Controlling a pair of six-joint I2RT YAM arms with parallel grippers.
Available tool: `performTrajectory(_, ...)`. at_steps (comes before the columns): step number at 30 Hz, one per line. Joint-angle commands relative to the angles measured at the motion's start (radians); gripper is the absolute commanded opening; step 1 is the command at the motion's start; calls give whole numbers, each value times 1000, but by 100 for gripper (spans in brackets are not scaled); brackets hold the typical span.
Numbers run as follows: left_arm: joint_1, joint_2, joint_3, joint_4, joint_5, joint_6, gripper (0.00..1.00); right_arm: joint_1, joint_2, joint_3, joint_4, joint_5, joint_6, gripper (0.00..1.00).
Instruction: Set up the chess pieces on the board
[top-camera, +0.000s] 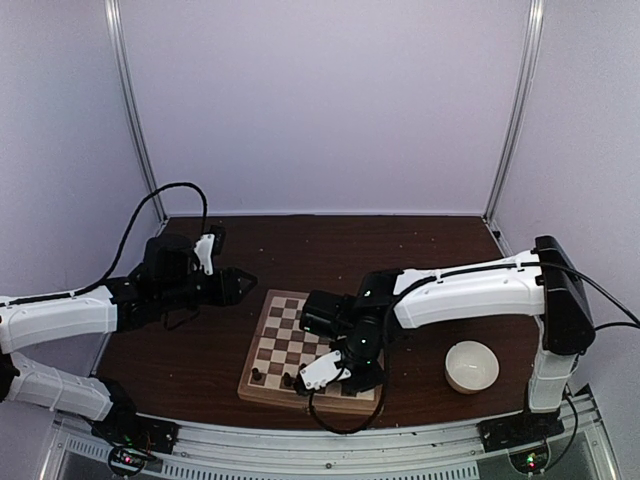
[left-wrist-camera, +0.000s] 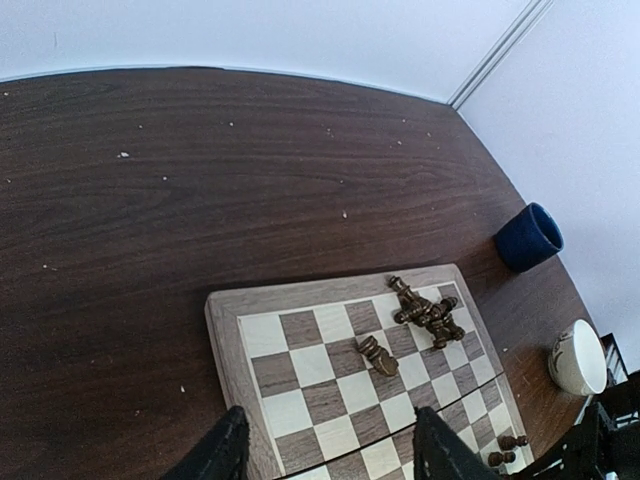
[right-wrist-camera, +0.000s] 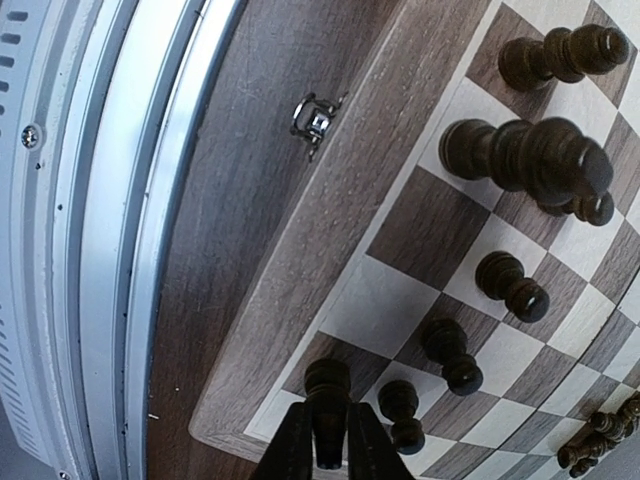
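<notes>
The board (top-camera: 278, 330) lies mid-table; it also shows in the left wrist view (left-wrist-camera: 222, 330) and the right wrist view (right-wrist-camera: 330, 200). My right gripper (right-wrist-camera: 328, 440) is shut on a dark chess piece (right-wrist-camera: 327, 390) and holds it over a dark square near the board's front corner. Several dark pieces (right-wrist-camera: 530, 155) stand on nearby squares. In the left wrist view a heap of fallen pieces (left-wrist-camera: 428, 312) and one lying piece (left-wrist-camera: 378, 355) sit on the board's far part. My left gripper (left-wrist-camera: 325, 450) is open and empty, above the board's left edge. In the top view the right gripper (top-camera: 350, 375) is over the board's front edge.
A white bowl (top-camera: 471, 366) stands right of the board; it also shows in the left wrist view (left-wrist-camera: 577, 356). A blue cup (left-wrist-camera: 528, 237) stands beyond the board. A metal clasp (right-wrist-camera: 313, 118) sits on the board's side. The table's metal front rail (right-wrist-camera: 110, 240) runs close by.
</notes>
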Motion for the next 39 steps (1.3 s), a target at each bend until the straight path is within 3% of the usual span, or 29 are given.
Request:
performTrajectory(1,6,5,-7,36,12,2,56,1,18,34,-2,30,14,20)
performTrajectory(14,6,21,10,1,14,29,56,-14,-54,126,-70,-30,33,37)
performTrajectory(20,6,34,37,-45,9,78,56,-155,-99,173,13,-109,147,40)
performTrajectory(24,6,38,38,-73,4,76,56,-275,-61,188,85,-139,246,40)
performTrajectory(29,6,55,43,-87,5,55,56,-334,34,246,109,-180,298,40)
performTrajectory(35,6,60,45,-86,32,42,56,-337,116,262,194,-143,210,40)
performTrajectory(39,6,62,40,-89,57,32,56,-339,173,281,268,-38,140,41)
